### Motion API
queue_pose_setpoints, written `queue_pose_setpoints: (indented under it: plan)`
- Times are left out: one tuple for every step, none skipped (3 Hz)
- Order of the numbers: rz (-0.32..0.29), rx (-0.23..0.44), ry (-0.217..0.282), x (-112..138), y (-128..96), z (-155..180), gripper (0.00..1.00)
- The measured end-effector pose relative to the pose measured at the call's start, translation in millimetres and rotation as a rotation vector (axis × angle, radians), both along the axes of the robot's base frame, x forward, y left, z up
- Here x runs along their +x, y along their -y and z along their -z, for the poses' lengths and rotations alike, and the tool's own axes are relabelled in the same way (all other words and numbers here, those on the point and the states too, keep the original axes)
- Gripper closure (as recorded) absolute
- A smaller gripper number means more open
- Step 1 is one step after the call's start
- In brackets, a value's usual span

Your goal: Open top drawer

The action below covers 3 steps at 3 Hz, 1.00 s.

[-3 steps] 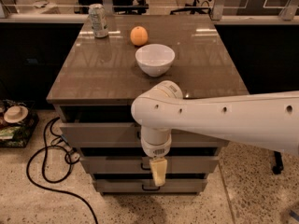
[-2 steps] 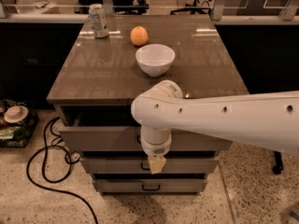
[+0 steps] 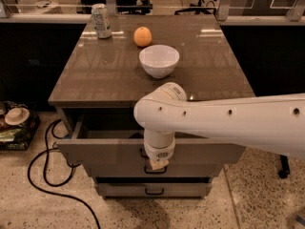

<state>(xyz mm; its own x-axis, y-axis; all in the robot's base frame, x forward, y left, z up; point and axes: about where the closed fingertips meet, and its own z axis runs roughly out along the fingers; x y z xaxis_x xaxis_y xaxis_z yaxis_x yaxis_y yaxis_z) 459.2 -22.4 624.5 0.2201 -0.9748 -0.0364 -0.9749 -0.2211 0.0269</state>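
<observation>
The top drawer [image 3: 100, 152] of the grey-beige cabinet stands pulled out toward me, and a strip of its grey inside [image 3: 107, 133] shows under the tabletop. Its black bar handle [image 3: 142, 153] is mostly hidden behind my white arm. My gripper [image 3: 158, 164] hangs from the wrist right in front of the drawer front, at the handle, with its beige tip reaching just below the drawer's lower edge. The second drawer's handle [image 3: 155, 171] and the bottom drawer's handle [image 3: 154, 191] show beneath it.
On the brown tabletop [image 3: 100, 75] stand a white bowl [image 3: 159, 60], an orange [image 3: 142, 36] and a drink can [image 3: 101, 20]. A black cable [image 3: 45, 175] loops on the speckled floor at the left, beside a bin of clutter [image 3: 16, 125]. A chair base [image 3: 283, 168] is at the right.
The top drawer has slid further out toward me. My gripper has stayed in about the same place and closed.
</observation>
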Motion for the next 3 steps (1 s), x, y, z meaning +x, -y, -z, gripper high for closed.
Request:
queue_pose_setpoints:
  plan:
    - [0.0,0.0,0.0,-0.1,0.1,0.1,1.0]
    - [0.0,0.0,0.0,-0.2,0.1,0.1,1.0]
    - [-0.002,-0.001,0.007,-1.3,-0.1,-1.0,1.0]
